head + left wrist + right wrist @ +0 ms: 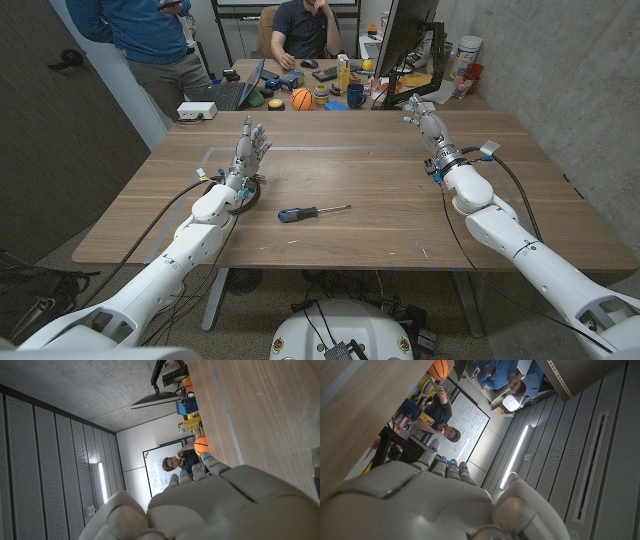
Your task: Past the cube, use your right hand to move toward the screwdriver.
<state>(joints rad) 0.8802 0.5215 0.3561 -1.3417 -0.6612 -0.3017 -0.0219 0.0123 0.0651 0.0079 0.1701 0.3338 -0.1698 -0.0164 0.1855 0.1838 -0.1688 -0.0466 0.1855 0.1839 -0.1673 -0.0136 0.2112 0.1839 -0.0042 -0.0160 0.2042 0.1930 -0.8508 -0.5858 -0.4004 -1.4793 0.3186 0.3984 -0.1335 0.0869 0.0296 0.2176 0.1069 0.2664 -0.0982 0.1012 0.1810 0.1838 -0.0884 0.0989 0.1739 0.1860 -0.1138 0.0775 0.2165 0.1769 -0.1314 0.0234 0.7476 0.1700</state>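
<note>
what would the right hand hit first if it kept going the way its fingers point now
Probably nothing on the table: the right hand points away from the robot toward the far edge, and the first things in that line look like the monitor and clutter behind. The screwdriver lies off to its side.

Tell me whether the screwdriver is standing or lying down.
Lying flat: the screwdriver rests lengthwise on the table, blue handle toward the robot's left.

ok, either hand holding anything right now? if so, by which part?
Nothing is held. The left hand and right hand both stand with fingers apart over the table. The screwdriver lies untouched between them.
</note>
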